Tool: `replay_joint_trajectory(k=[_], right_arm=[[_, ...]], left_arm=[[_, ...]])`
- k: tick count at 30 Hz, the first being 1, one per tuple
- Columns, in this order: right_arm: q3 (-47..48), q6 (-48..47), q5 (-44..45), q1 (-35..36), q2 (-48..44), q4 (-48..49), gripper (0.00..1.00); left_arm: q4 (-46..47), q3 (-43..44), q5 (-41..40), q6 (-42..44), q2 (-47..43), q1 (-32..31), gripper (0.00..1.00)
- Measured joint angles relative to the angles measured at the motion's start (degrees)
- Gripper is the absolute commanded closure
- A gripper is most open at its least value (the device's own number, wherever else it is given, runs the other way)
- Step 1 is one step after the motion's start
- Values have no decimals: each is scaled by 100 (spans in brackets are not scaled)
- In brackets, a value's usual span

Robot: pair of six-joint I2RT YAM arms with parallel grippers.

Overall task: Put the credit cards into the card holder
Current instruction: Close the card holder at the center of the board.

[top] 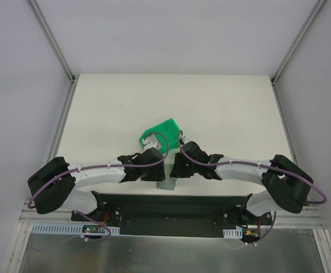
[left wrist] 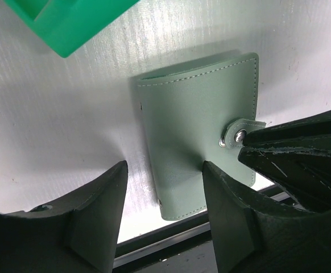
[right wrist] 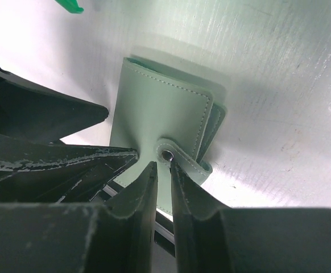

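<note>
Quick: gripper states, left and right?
Left gripper: open, fingers either side of the card holder edge, holding nothing.
Right gripper: apparently shut on the card holder's clasp tab.

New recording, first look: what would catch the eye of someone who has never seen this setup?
Both arms meet at the middle of the near edge of the table, over the closed grey-green card holder, with the bright green bin just behind it. The right gripper, its fingers nearly together, sits at the snap tab of the holder. The left gripper is open, one end of the holder between its fingers.
</note>
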Motion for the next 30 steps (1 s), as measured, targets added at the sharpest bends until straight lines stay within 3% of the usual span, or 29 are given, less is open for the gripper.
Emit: replay_joint_trajectory(k=[10, 30], right_arm=[[0, -120, 151, -50, -192, -144, 81], [387, -540, -42, -76, 186, -260, 81]], left_arm=[[9, 2, -24, 15, 0, 0, 42], [-7, 85, -22, 234, 103, 0, 58]])
